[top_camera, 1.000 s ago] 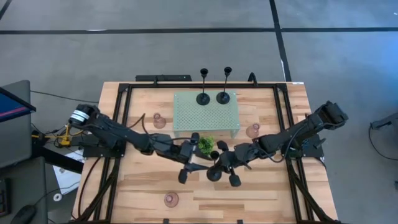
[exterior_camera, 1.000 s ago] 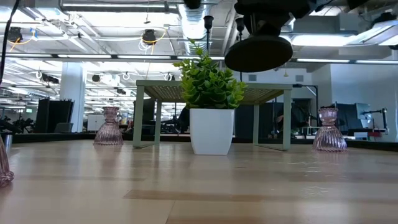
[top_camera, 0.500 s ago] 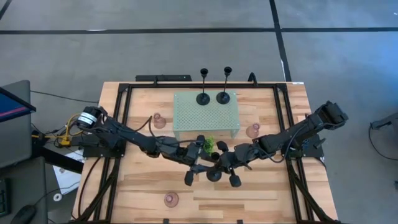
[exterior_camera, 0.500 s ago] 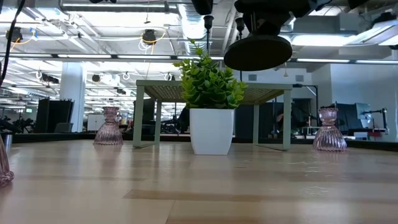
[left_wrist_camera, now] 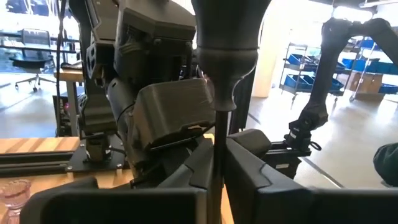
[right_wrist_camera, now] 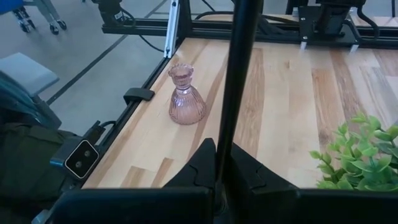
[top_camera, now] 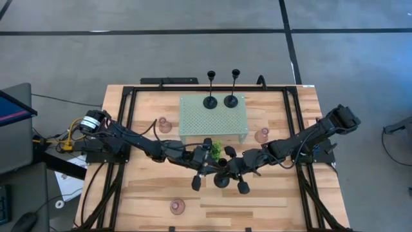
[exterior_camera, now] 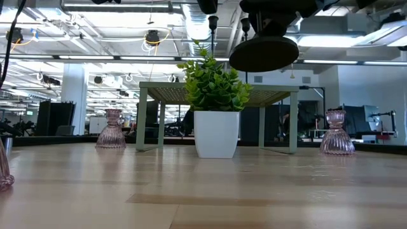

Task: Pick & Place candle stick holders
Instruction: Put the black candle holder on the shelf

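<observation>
A black candle stick holder hangs upright in the air between both arms. Its round base (exterior_camera: 264, 54) shows above the table in the low view, and its cup (left_wrist_camera: 227, 37) in the left wrist view. My right gripper (top_camera: 228, 171) and my left gripper (top_camera: 207, 169) are both shut on its thin stem. Two more black holders (top_camera: 210, 102) (top_camera: 231, 100) stand by their bases on the mint-green stand (top_camera: 193, 119). Three pink glass holders (top_camera: 165, 124) (top_camera: 261, 135) (top_camera: 177, 207) stand on the table. My left gripper pinches the thin stem (left_wrist_camera: 217, 134) between its two fingers, below the cup. The fingers come about level from the table's left and lie across the stem. My right gripper pinches the same stem (right_wrist_camera: 222, 134) between its two fingers, coming from the table's right and slanting down, across the stem. The holder is lifted clear of the table, roughly upright with its base down.
A small green plant in a white pot (exterior_camera: 217, 133) stands just behind the two grippers, in front of the stand. One pink holder (right_wrist_camera: 186, 96) stands near the table's left edge rail. Black frame rails (top_camera: 122, 129) run along the table's sides.
My left gripper has moved toward the table's right, up to my right gripper and the stem held there, then stopped. The black holder and my right gripper have stayed where they were.
</observation>
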You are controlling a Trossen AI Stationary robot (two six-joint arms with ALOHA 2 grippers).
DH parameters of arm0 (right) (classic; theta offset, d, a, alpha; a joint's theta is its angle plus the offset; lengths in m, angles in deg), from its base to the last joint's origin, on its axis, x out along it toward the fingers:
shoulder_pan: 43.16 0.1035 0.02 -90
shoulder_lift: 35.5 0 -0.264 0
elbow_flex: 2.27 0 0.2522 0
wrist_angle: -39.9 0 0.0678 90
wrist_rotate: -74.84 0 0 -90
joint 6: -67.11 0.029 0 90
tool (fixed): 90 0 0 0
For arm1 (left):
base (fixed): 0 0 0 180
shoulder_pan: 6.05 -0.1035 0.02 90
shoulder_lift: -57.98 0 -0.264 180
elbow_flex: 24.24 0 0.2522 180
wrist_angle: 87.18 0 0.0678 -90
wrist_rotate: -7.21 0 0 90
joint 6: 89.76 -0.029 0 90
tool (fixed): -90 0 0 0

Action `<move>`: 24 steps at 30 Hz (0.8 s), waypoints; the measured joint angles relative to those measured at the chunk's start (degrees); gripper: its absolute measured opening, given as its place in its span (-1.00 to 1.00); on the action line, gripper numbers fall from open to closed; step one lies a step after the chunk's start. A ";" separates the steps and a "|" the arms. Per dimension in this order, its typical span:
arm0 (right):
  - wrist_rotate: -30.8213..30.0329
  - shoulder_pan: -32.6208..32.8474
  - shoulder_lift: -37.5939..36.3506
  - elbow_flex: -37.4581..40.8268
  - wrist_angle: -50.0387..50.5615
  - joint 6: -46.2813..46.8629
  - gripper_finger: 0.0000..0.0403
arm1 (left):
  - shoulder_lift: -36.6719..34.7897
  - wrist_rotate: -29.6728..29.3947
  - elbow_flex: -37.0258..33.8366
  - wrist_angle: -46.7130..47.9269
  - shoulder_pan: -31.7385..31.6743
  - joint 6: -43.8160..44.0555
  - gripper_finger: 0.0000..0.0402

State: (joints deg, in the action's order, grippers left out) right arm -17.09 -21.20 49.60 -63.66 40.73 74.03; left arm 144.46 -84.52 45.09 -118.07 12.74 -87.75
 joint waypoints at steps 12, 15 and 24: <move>6.45 0.13 -8.03 0.01 9.55 0.84 -0.67 | -2.13 1.70 0.00 3.09 0.02 -0.62 -0.93; 6.84 0.44 -12.92 0.00 14.77 2.16 -0.64 | -3.50 1.49 0.00 4.29 -0.06 -1.29 -0.93; 0.08 6.37 -23.79 0.02 31.19 6.53 -0.76 | -13.19 -5.57 -0.04 17.15 0.00 -5.38 -0.93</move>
State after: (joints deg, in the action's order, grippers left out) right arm -17.01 -14.84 25.80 -63.64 71.92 80.56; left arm 131.26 -90.10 45.05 -100.92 12.74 -93.13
